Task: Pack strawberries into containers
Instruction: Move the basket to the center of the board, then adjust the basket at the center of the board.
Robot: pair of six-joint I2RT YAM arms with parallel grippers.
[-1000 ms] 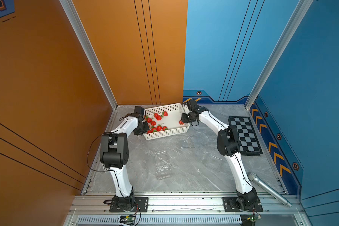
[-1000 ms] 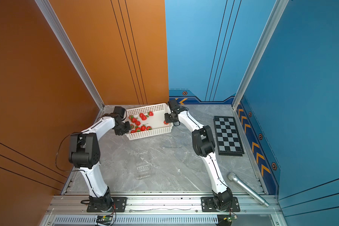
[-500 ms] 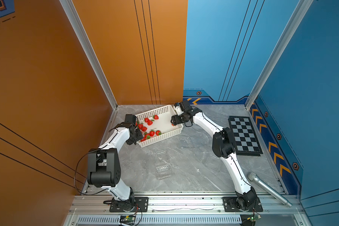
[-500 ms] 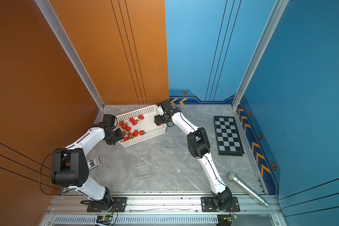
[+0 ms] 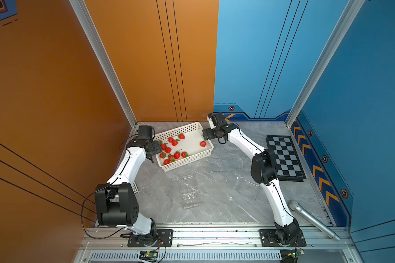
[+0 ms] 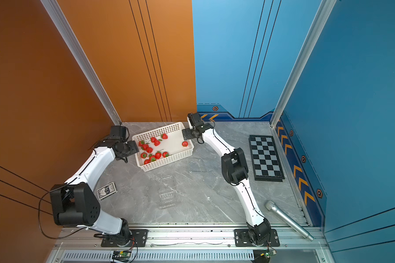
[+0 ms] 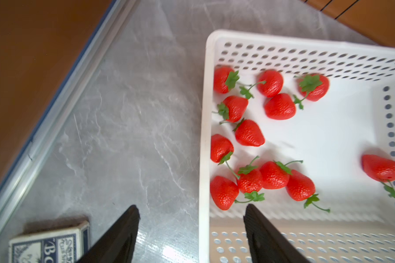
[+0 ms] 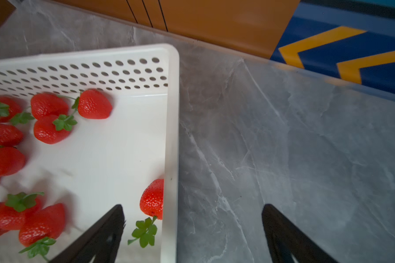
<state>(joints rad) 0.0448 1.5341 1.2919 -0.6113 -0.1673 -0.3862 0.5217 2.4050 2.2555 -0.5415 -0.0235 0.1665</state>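
Several red strawberries [image 5: 172, 150] with green caps lie in a white perforated basket [image 5: 185, 162], mostly at its left end; one strawberry [image 5: 202, 143] lies alone by the right wall. My left gripper [image 7: 192, 209] is open and straddles the basket's left rim [image 7: 203, 141], holding nothing. My right gripper [image 8: 193, 209] is open astride the right rim [image 8: 171, 136], beside the lone strawberry [image 8: 152, 199]. In both top views a clear container [image 5: 188, 193] [image 6: 167, 192] lies mid-table, in front of the basket. Two fainter containers [image 5: 217, 164] [image 5: 249, 189] lie to its right.
A chessboard [image 5: 284, 157] lies by the right wall. A silver microphone [image 5: 310, 219] rests at the front right. A blue card deck [image 6: 106, 190] [image 7: 48, 246] sits beside the left arm. The orange wall stands close behind the basket.
The basket has slid left and turned with both grippers on its rims. Both grippers have since opened and let go of the rims.
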